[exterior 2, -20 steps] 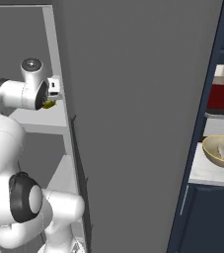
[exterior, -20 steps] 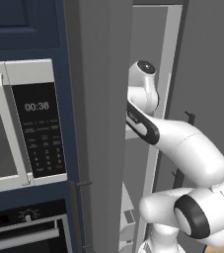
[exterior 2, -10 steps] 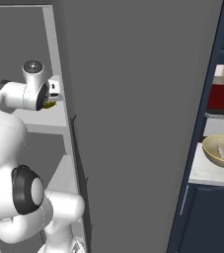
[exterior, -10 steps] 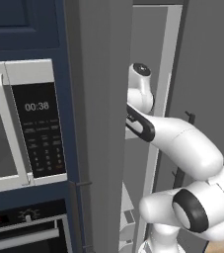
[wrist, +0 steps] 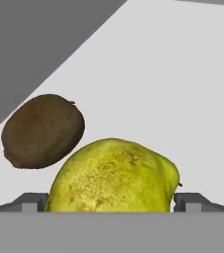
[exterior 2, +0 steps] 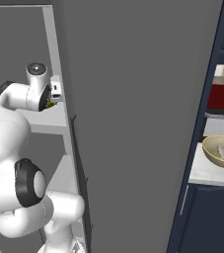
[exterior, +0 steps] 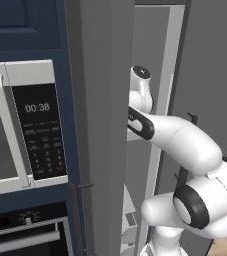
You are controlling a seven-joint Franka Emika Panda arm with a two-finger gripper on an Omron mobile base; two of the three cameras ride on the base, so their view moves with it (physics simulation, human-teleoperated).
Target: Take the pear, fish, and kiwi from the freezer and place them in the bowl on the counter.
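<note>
We have the gripper (wrist: 111,205) spread wide inside the freezer (exterior 2: 59,118), its fingertips (wrist: 32,201) on either side of the pear (wrist: 114,178), not closed on it. The pear sits on the white shelf, with the kiwi (wrist: 43,131) just beside it, farther in and to the left. The bowl (exterior 2: 223,150) waits on the counter (exterior 2: 207,173) far right, something pale already in it. We judge the pear light, firm and rounded, so likely to slip; best squeezed across its widest belly. Since a second ago the arm has reached slightly deeper; the jaws are unchanged.
</note>
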